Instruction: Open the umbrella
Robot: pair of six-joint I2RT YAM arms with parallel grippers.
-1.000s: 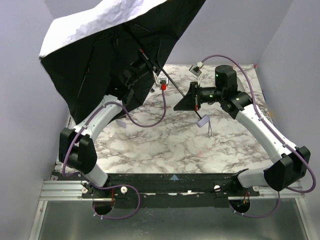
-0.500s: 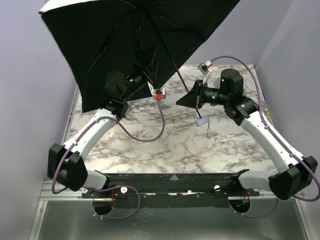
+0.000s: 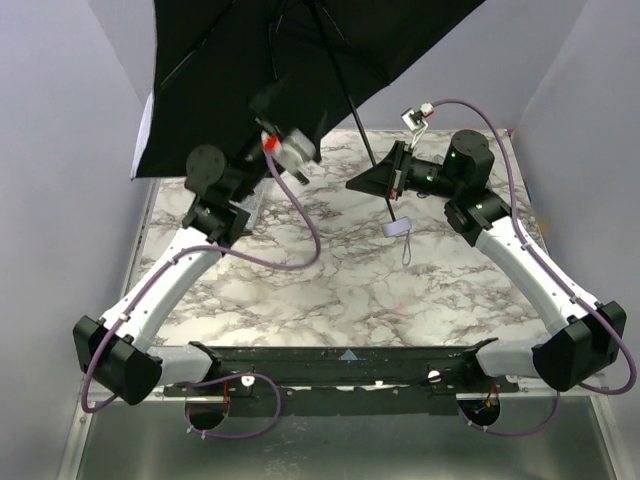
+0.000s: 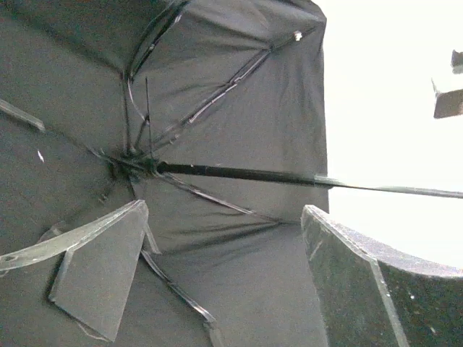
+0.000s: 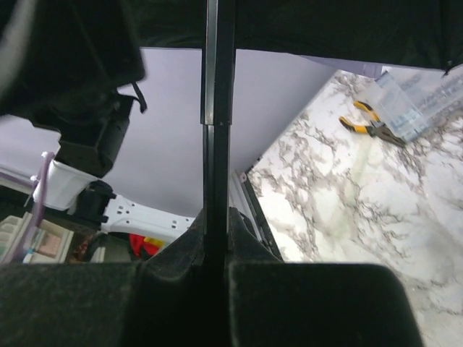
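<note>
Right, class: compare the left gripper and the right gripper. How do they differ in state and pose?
The right gripper is shut on the umbrella shaft; the left gripper is open and holds nothing. The left gripper points up into the black canopy; the right gripper sits lower, just above the handle. Both are raised off the table.

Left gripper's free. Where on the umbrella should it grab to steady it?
Probably the bare black shaft between the rib hub and the right gripper, closing across it from the left: it is rigid and straight, the canopy is limp fabric.
</note>
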